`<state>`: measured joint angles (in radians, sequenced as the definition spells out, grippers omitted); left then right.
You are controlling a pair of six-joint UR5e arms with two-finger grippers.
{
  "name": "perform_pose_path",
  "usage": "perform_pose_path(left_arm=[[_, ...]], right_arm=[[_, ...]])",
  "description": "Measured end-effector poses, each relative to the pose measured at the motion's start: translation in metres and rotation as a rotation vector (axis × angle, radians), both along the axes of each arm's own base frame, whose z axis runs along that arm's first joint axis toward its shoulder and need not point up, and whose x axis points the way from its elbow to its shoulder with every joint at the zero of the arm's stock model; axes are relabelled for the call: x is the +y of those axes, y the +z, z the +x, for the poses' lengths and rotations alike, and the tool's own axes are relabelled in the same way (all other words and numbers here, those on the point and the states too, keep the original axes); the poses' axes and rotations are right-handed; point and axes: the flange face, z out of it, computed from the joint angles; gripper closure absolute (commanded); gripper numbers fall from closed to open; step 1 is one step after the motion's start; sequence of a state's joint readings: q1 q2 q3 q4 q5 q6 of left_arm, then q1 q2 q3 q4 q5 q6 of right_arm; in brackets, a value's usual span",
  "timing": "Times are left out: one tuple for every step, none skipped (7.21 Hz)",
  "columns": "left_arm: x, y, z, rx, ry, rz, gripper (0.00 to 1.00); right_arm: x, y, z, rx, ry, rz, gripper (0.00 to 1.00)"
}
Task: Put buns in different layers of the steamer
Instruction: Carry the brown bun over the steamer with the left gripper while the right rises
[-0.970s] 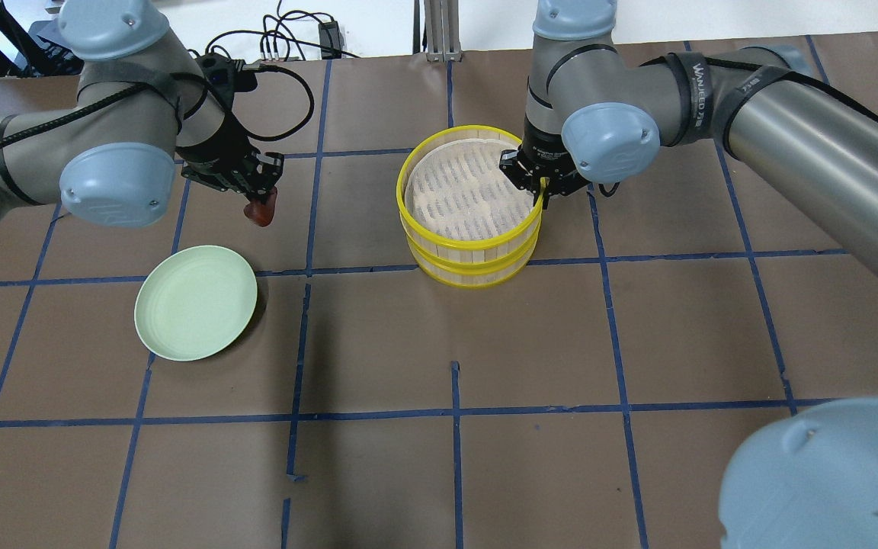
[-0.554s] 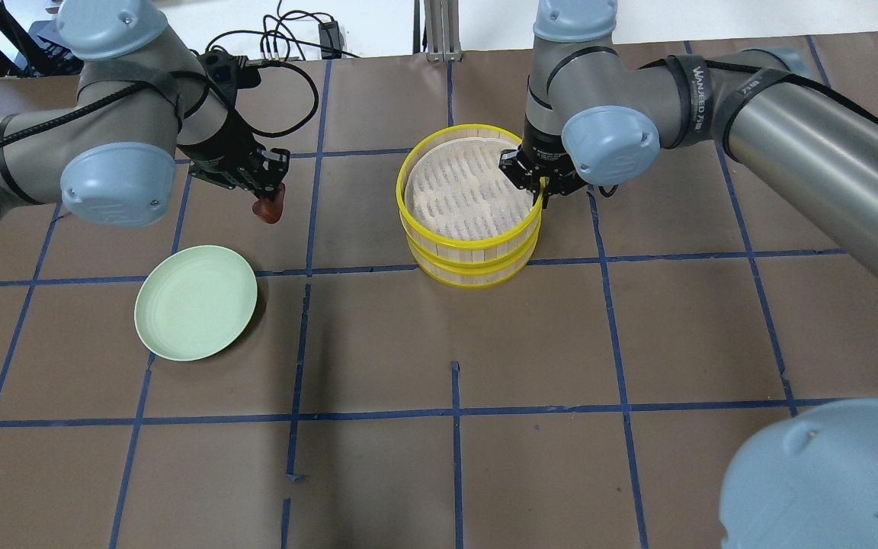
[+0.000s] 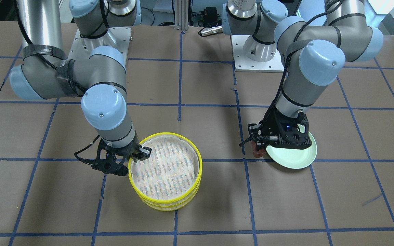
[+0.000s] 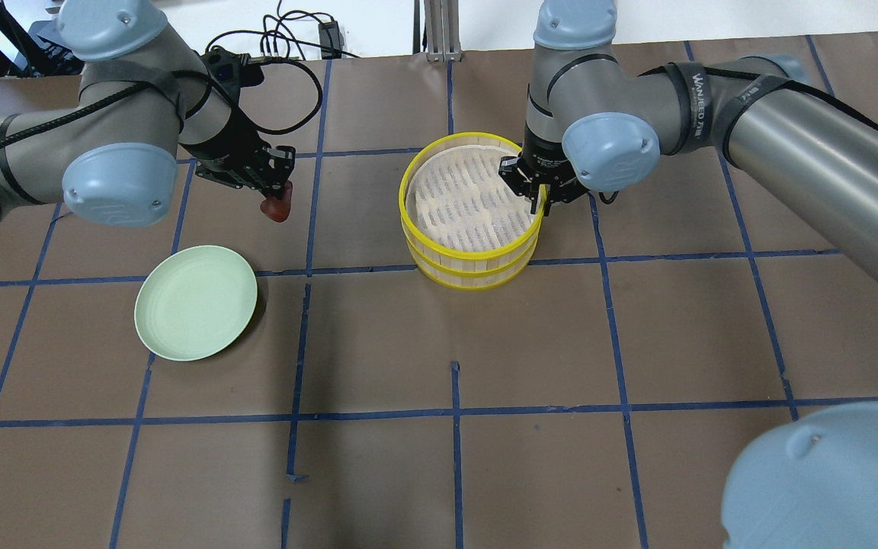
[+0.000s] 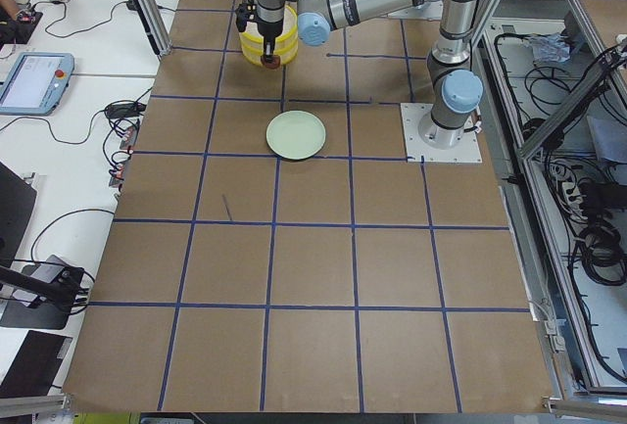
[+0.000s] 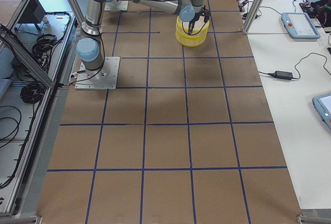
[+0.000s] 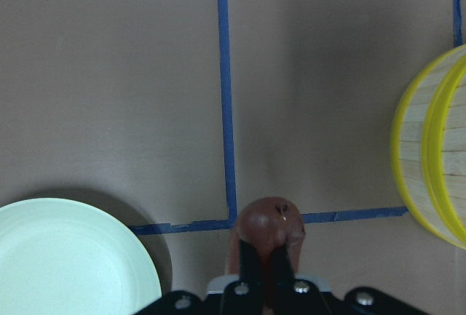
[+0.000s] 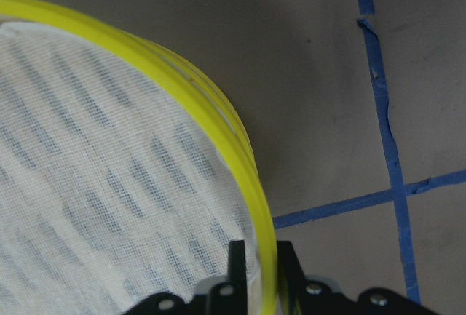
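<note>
The two yellow-rimmed steamer layers stand stacked at the table's middle. The upper layer point(image 4: 471, 245) sits on the lower layer point(image 4: 477, 279). My right gripper point(image 4: 539, 200) is opening around the upper layer's rim point(image 8: 218, 122), one finger inside and one outside. The upper layer's striped cloth bottom is bare. My left gripper point(image 4: 275, 198) is shut on the reddish-brown bun point(image 4: 278, 209) and holds it above the table, left of the steamer. The bun also shows in the left wrist view point(image 7: 269, 224). The white bun is out of view.
A pale green plate point(image 4: 195, 301) lies bare on the table, to the near left of the held bun. Blue tape lines cross the brown table. Cables lie at the table's far edge.
My left gripper has carried the brown bun to the right, toward the steamer. My right gripper and the upper layer have shifted slightly.
</note>
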<state>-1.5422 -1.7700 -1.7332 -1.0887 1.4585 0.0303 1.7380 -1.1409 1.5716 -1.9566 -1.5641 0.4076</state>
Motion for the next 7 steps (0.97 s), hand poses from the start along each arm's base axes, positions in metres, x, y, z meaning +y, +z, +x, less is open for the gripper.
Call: perform_pose_path(left_arm=[[-0.002, 0.006, -0.014, 0.048, 0.045, -0.010, 0.96], [-0.006, 0.014, -0.035, 0.109, 0.124, -0.018, 0.96], [-0.011, 0.018, -0.060, 0.172, 0.205, -0.018, 0.96], [-0.016, 0.017, -0.090, 0.226, 0.265, -0.022, 0.96], [-0.019, 0.011, -0.120, 0.267, 0.301, -0.029, 0.96], [-0.022, 0.001, -0.145, 0.296, 0.325, -0.035, 0.96], [-0.022, -0.009, -0.164, 0.314, 0.341, -0.035, 0.94]], right_arm=[[0.000, 0.000, 0.000, 0.000, 0.000, 0.000, 0.31], [-0.001, 0.004, -0.001, 0.001, 0.006, -0.008, 0.26], [-0.005, 0.015, -0.007, 0.001, 0.024, -0.029, 0.26], [-0.008, 0.039, -0.023, -0.001, 0.050, -0.055, 0.26], [-0.006, 0.072, -0.050, -0.003, 0.069, -0.063, 0.25], [0.005, 0.112, -0.079, -0.007, 0.090, -0.056, 0.22], [0.024, 0.153, -0.100, -0.011, 0.122, -0.048, 0.21]])
